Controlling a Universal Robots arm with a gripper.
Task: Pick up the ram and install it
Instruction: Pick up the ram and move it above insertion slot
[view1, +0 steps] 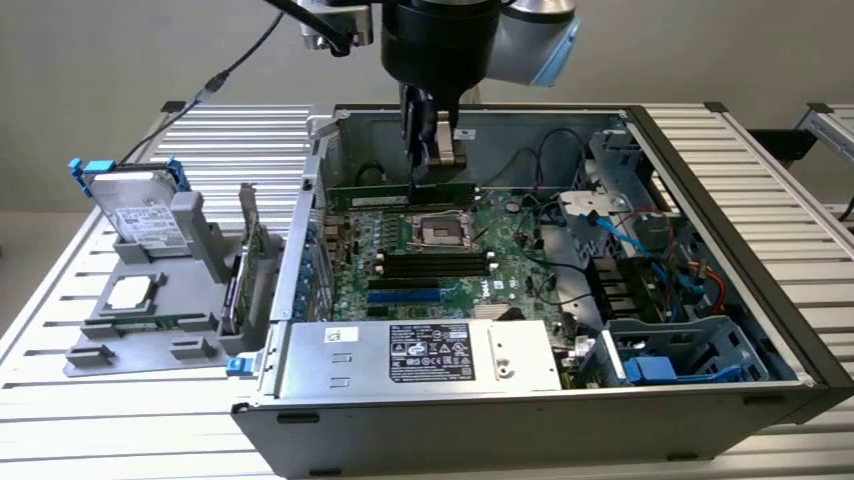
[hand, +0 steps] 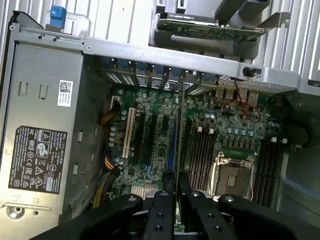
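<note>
The ram (view1: 380, 197) is a long green stick held level and on edge inside the open computer case (view1: 747, 200), above the motherboard (view1: 514, 265) on the far side of the CPU socket (view1: 441, 228). My gripper (view1: 434, 175) comes straight down from above and is shut on the ram near its middle in the exterior view. In the wrist view the ram (hand: 179, 130) shows edge-on as a thin line running out from between the fingertips of my gripper (hand: 174, 177). It hangs just beside the black memory slots (hand: 200, 155) next to the CPU socket (hand: 232, 175).
A power supply (view1: 427, 355) fills the case's near side, and cables and drive bays (view1: 667, 290) crowd the exterior view's right. Outside on the exterior view's left, a grey fixture (view1: 147, 300) holds a hard drive (view1: 134, 215), a CPU chip (view1: 130, 293) and an upright card (view1: 247, 260).
</note>
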